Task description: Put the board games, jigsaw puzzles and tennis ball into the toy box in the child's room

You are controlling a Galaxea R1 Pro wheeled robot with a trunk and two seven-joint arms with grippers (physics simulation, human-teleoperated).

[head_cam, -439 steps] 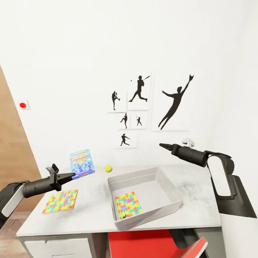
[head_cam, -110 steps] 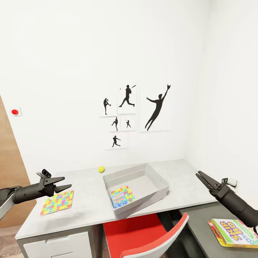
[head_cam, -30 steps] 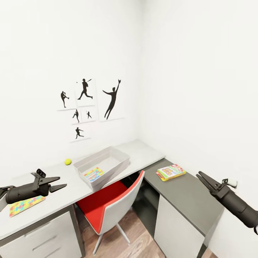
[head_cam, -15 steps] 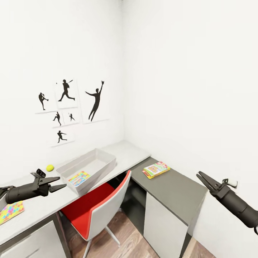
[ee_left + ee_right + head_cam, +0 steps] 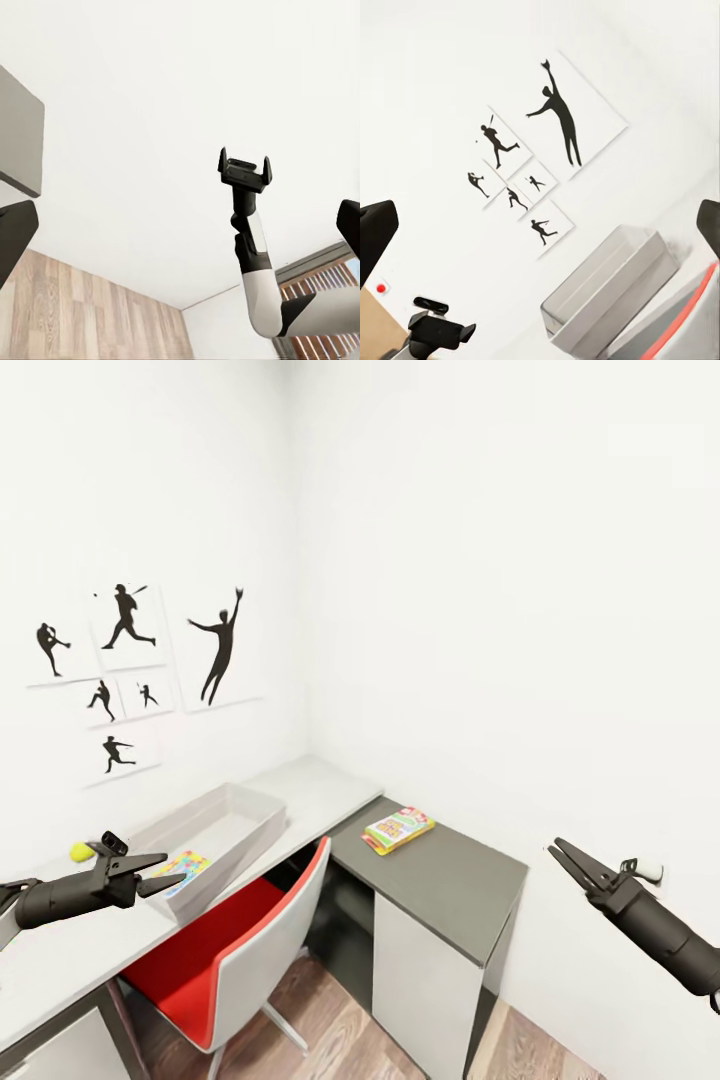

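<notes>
Two end effectors frame your head view. Your left end effector (image 5: 165, 869) hangs over the pale surface (image 5: 320, 788) with its fingers spread and nothing between them, tips overlapping the near end of the toy box (image 5: 215, 830) in view. Your right end effector (image 5: 563, 856) sits low at the right, well apart from everything, fingers parted in a narrow V and empty, white wall behind it. The toy box lies slantwise on the pale top, one corner close to the front edge above the red chair (image 5: 215, 945). A jigsaw puzzle (image 5: 181, 863) lies flat inside it at the near end. The tennis ball (image 5: 81, 851) rests on the surface beside the box, toward the wall, just past your left arm. A board game (image 5: 398, 829) lies flat on the dark grey surface (image 5: 450, 870) that meets the pale top at the room's corner; it sits near the wall side, clear of the front edge. Bare wood floor (image 5: 330, 1030) shows below the chair and along the dark unit's white front.

Left wrist view: dark fingertips at both borders, wide apart, nothing held; beyond them white wall, plank floor (image 5: 90, 315), and your other arm's white forearm.

Right wrist view: fingertips again far apart at the borders, empty. Between them you see the silhouette pictures (image 5: 521, 169), the toy box (image 5: 607, 289), the chair's red edge and a red wall button (image 5: 380, 288).
</notes>
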